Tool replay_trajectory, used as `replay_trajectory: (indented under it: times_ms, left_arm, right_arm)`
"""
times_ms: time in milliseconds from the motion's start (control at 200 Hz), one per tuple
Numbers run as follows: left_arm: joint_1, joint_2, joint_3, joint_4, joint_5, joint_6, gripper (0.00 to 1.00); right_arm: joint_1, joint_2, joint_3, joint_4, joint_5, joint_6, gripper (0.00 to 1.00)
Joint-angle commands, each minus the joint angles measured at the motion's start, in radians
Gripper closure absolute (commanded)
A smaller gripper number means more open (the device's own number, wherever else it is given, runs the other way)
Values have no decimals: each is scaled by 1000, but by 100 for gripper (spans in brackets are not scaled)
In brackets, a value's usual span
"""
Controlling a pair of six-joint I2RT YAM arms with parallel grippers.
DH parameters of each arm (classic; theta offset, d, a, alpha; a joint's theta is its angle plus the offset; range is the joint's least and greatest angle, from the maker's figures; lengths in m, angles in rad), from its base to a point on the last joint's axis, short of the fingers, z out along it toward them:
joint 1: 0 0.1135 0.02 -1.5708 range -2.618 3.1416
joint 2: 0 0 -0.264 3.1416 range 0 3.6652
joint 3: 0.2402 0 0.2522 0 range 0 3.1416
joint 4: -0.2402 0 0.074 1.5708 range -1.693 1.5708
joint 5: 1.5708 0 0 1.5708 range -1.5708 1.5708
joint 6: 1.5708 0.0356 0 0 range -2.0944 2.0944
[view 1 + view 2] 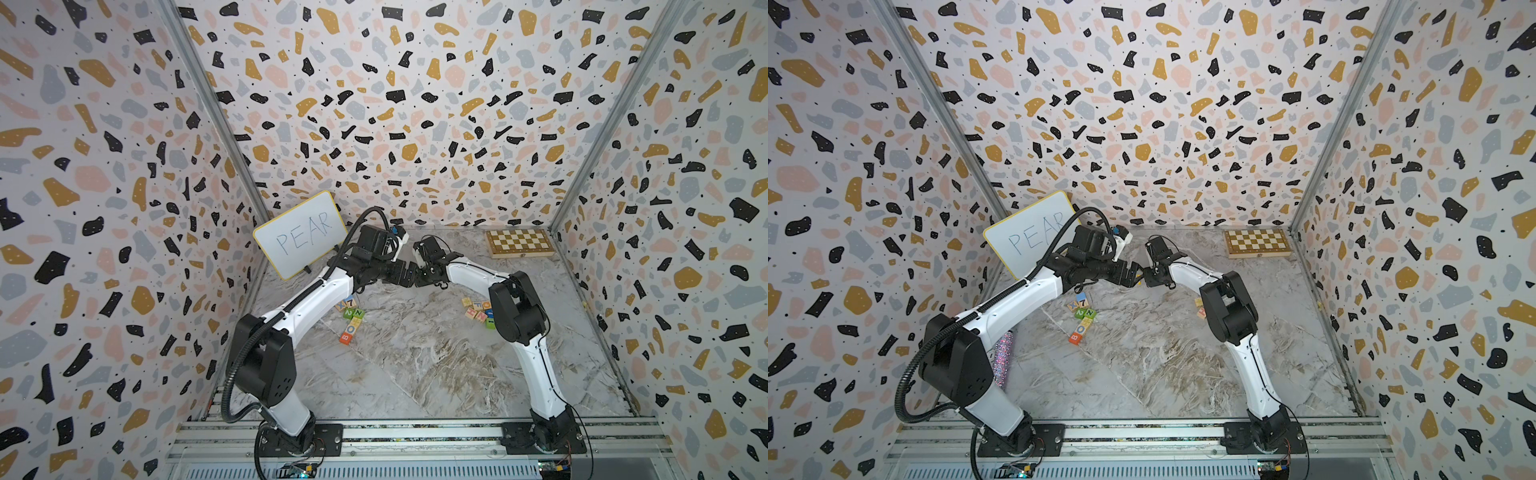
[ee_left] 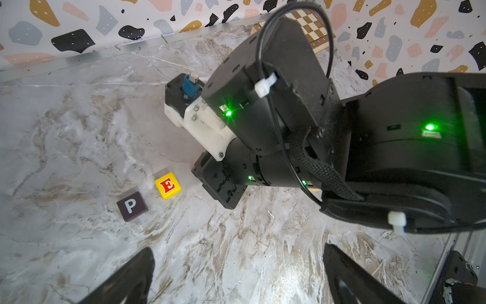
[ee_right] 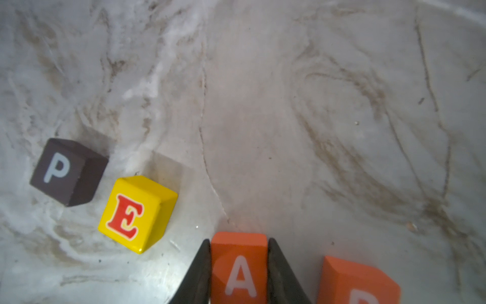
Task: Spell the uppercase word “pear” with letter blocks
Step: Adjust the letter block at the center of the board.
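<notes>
In the right wrist view four letter blocks lie in a loose row on the marble table: a dark P block (image 3: pixel 63 171), a yellow E block (image 3: pixel 134 213), an orange A block (image 3: pixel 239 268) and an orange R block (image 3: pixel 357 281), cut off by the frame edge. My right gripper (image 3: pixel 238 240) is shut on the A block, one finger pressed on each side. The left wrist view shows the P block (image 2: pixel 132 206) and E block (image 2: pixel 168 185) beside the right arm's wrist (image 2: pixel 289 118). My left gripper (image 2: pixel 238 248) hangs open over bare table near them. In both top views the arms hide these blocks.
A yellow-rimmed whiteboard (image 1: pixel 300 232) reading PEAR leans at the back left. A wooden chessboard (image 1: pixel 519 243) lies at the back right. Other letter blocks sit in two clusters, left (image 1: pixel 351 318) and right (image 1: pixel 478 309). Both wrists meet near the table's middle back.
</notes>
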Motion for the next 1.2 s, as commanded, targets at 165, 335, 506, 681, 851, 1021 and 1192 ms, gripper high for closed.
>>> replay_trajectory:
  times_ms: [165,335,506,681,851,1021,1192]
  left_arm:
    - [-6,12,-8,19,7,5,1]
    - [-6,13,-8,18,6,6,1]
    - [-6,19,-9,19,6,3,1]
    - [-7,22,-10,20,4,3,1]
    - [-6,32,-7,23,4,3,1]
    - [-6,33,0,25,4,0,1]
    - [-6,26,11,15,-3,-7,1]
  right_arm:
    - [11,3,31,-52,43,91,74]
    - [15,-2,26,-56,47,130,74]
    - [16,6,28,-55,35,154,72]
    - [11,7,37,-60,28,198,67]
    - [10,-7,34,-55,1,211,58]
    - [9,-44,29,-46,2,207,52]
    - [11,-99,23,-48,8,189,48]
